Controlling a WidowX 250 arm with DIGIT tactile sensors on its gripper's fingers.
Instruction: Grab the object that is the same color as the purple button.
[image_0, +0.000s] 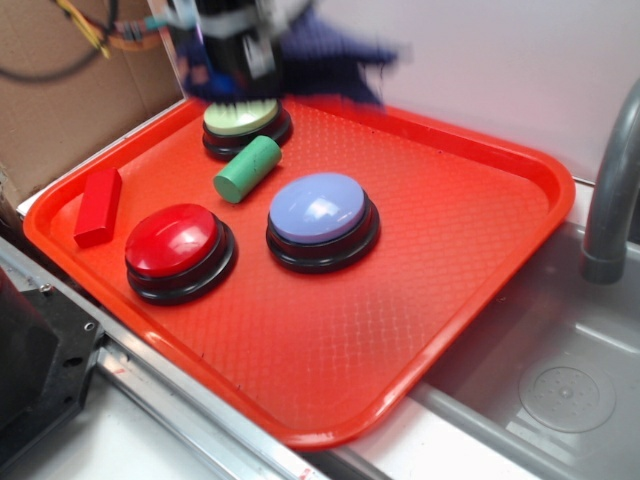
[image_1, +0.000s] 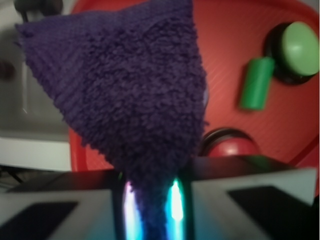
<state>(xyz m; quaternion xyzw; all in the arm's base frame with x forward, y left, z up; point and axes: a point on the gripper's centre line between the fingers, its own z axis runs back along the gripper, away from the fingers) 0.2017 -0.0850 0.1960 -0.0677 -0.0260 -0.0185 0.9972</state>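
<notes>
Currently: hand (image_1: 150, 210) pinching purple rag (image_1: 125, 95), lifted off the tray.
Fingers (image_1: 176, 207) pressed together on the rag's narrow end; cloth fans out wide beyond them. Exterior view: rag (image_0: 335, 55) blurred above the red tray's (image_0: 480, 230) far edge, near green button (image_0: 242, 118). Purple button (image_0: 320, 208), red button (image_0: 172, 240), green cylinder (image_0: 247, 168), red block (image_0: 98, 206) lie on the tray.

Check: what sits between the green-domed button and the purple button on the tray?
The green cylinder lies on its side between the green-domed button and the purple button, touching the green-domed button's base but not the purple button.
</notes>
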